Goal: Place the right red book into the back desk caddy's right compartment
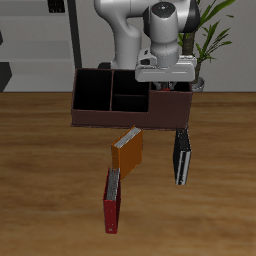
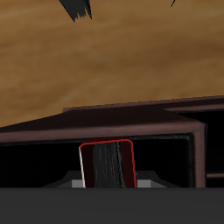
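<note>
Red book (image 2: 107, 164) sits pinched between the jaws of the gripper (image 2: 107, 182), lowered into the back desk caddy (image 1: 130, 112). Pickup and carry look done; what remains is letting go.

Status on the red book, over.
Jaws shut on red-edged book. Book inside long dark maroon box caddy, right compartment. Nothing seen blocking.

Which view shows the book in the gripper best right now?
The wrist view. The red book shows there edge-on, with its red cover and dark pages, between the gripper's pads inside the back desk caddy. In the exterior view the caddy's front wall hides most of it; only a bit of red shows.
</note>
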Available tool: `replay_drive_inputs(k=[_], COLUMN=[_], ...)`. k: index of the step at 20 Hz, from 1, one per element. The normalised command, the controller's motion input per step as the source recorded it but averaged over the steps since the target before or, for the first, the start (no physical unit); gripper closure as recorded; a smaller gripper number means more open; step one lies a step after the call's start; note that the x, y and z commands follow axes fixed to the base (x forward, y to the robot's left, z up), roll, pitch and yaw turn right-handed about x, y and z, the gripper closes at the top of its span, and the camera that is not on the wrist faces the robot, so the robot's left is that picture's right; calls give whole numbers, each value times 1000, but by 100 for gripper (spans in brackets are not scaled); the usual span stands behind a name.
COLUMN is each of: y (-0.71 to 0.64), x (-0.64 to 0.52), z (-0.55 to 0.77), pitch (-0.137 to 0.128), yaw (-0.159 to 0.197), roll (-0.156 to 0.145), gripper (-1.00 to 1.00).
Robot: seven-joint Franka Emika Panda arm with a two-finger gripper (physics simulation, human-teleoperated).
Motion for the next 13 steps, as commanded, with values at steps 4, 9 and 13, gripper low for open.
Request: replay_drive_inputs(k=[4,9,13], y=[-98,-125,-289], x=[66,-4,11], z=[-61,47,104], pitch=[13,-8,-6], yaw=[-3,-11,-21], roll=[-9,6,-10], gripper=[-100,-100,-100])
